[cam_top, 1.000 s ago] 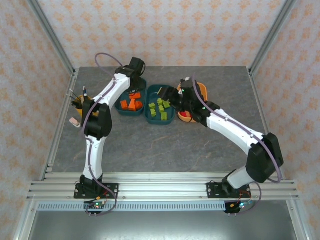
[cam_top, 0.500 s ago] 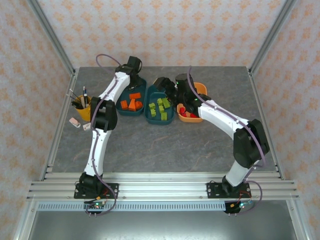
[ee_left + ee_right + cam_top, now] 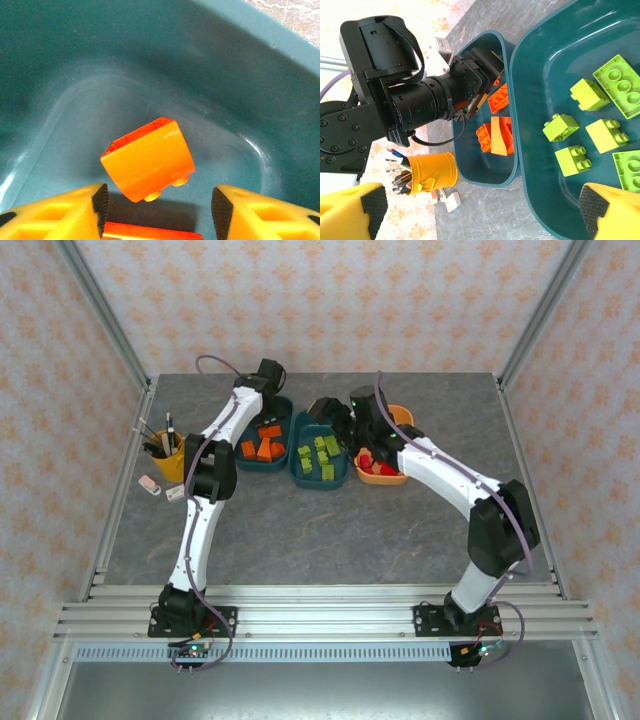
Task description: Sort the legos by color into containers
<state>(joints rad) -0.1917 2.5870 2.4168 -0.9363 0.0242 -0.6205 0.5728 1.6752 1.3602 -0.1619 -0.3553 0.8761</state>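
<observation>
**Both arms, jaws apart**

We see the left gripper [image 3: 160, 205] parted, a small orange plastic brick [image 3: 147, 165] loose ahead of it in a dark teal plastic tub [image 3: 225, 75]. The right gripper [image 3: 482, 200] gapes wide before lime green plastic bricks [image 3: 607, 135] in a second teal tub [image 3: 540, 75].

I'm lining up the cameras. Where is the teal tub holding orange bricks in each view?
Top external: teal tub left of centre, beside the green-brick tub.
Left wrist: its inner wall rises behind one orange brick.
Right wrist: centre, left of the green-brick tub.
Shared landmark: the orange bricks inside it.
</observation>
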